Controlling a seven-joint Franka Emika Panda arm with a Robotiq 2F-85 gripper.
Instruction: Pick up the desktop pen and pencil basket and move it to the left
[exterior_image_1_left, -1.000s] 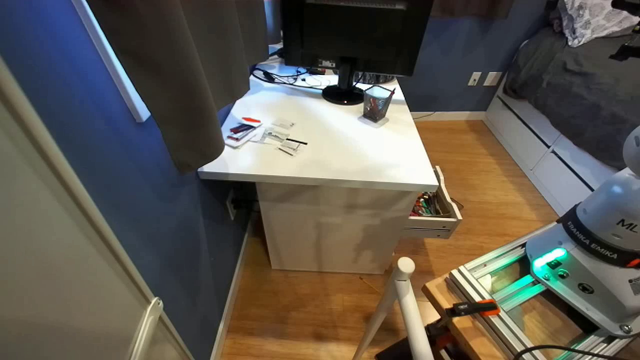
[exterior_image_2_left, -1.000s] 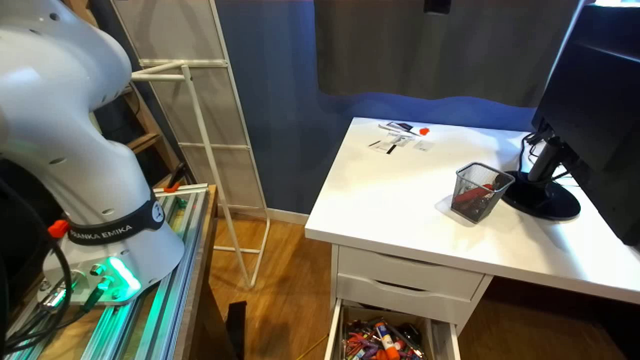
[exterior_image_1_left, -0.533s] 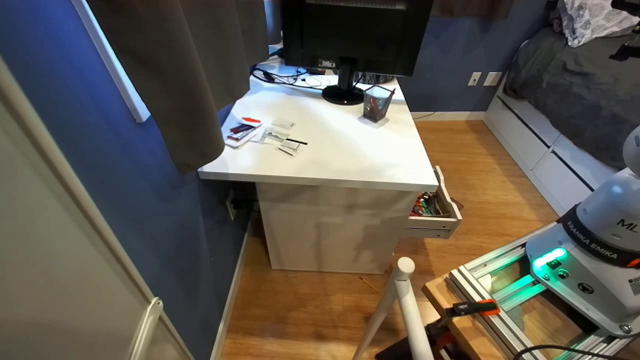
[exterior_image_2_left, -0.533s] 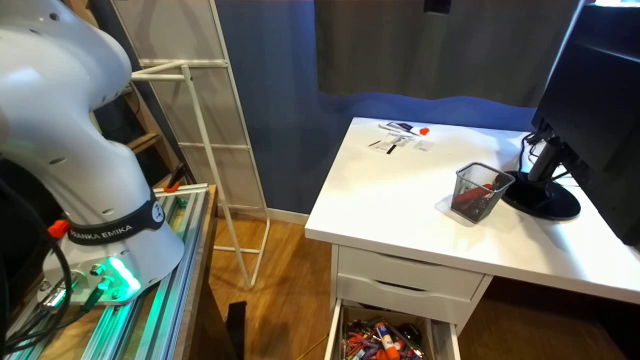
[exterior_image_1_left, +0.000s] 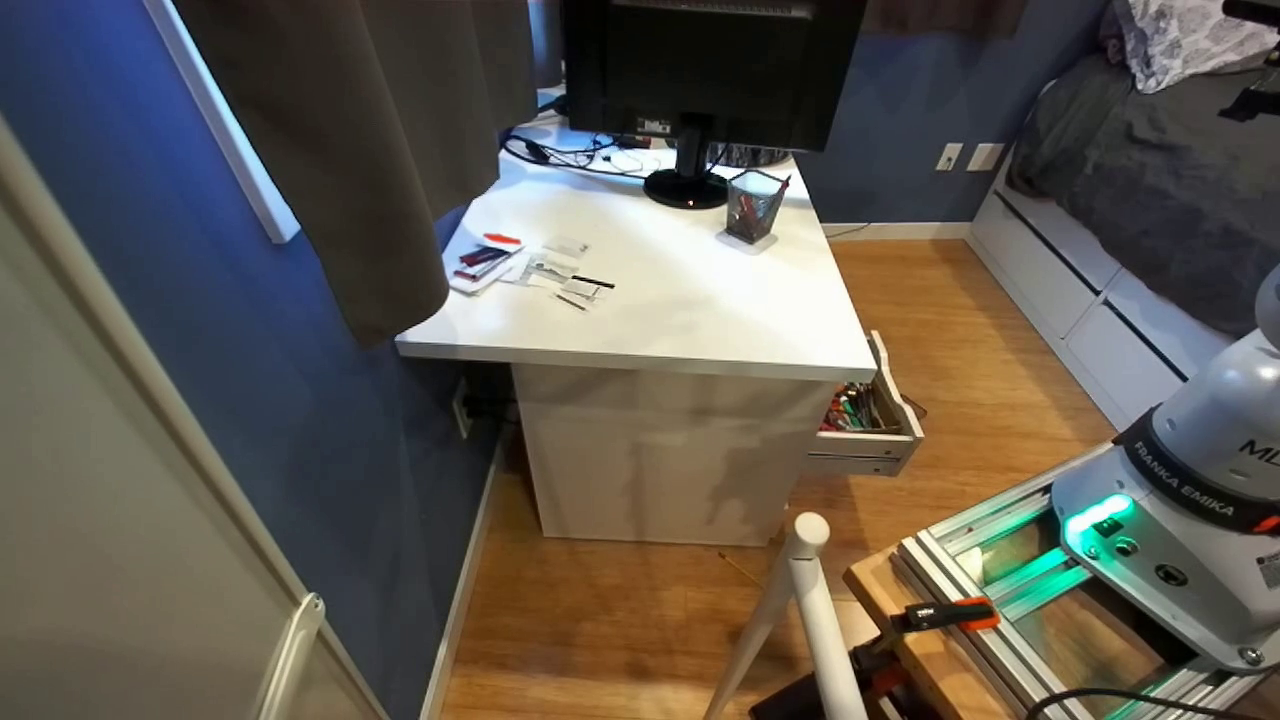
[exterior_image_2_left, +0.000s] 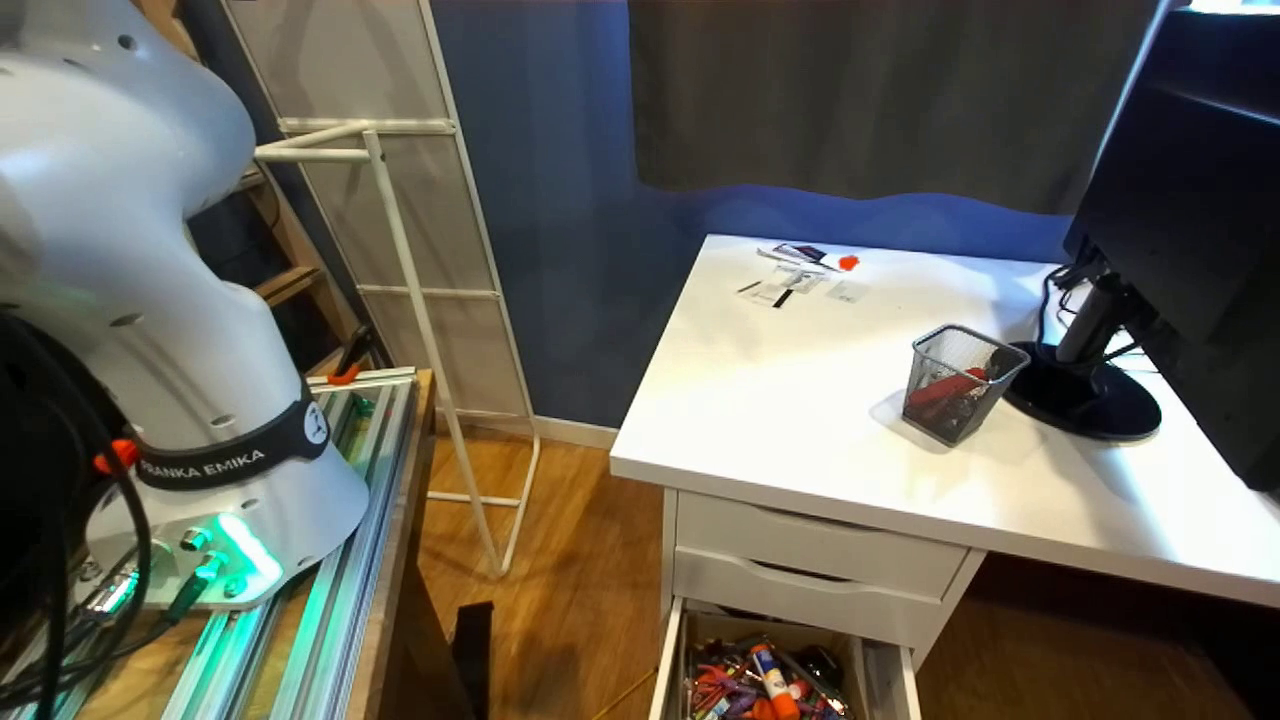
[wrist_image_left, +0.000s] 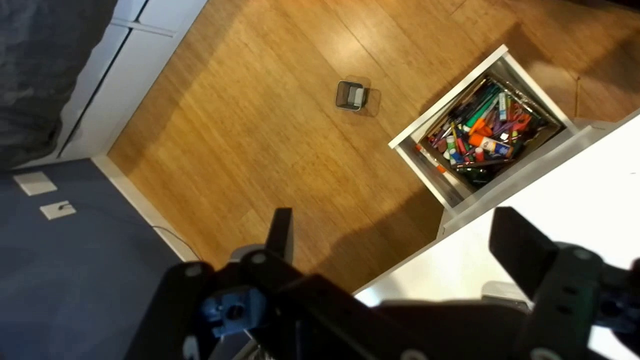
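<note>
in an exterior view a white, smooth-shelled robot arm (exterior_image_2_left: 130, 230) fills the left side, next to a rack of thin white tubing (exterior_image_2_left: 402, 240). then comes the white rectangular desk (exterior_image_2_left: 760, 400), with flat white and clear papers (exterior_image_2_left: 800, 275) scattered near its back. further right, the dark grey square-rimmed mesh pen basket (exterior_image_2_left: 965, 410) stands upright on the desk, just beside the round black monitor base (exterior_image_2_left: 1100, 405). both exterior views show it there, and in an exterior view a thin red pen (exterior_image_1_left: 786, 184) pokes above its rim; whether the wrist view catches the basket, i cannot tell.

the wrist view has rumpled dark grey bedding (wrist_image_left: 45, 70) at left, then plainly shows, as no other view does, a small dark square container (wrist_image_left: 343, 94) on the brown plank floor (wrist_image_left: 215, 130). the black two-fingered gripper (wrist_image_left: 392, 235) is spread wide, seen partly against the floor, partly against the desk. at right, the pulled-out white drawer (wrist_image_left: 450, 96) is crammed with coloured pens (wrist_image_left: 482, 112); both exterior views show only part of it.
</note>
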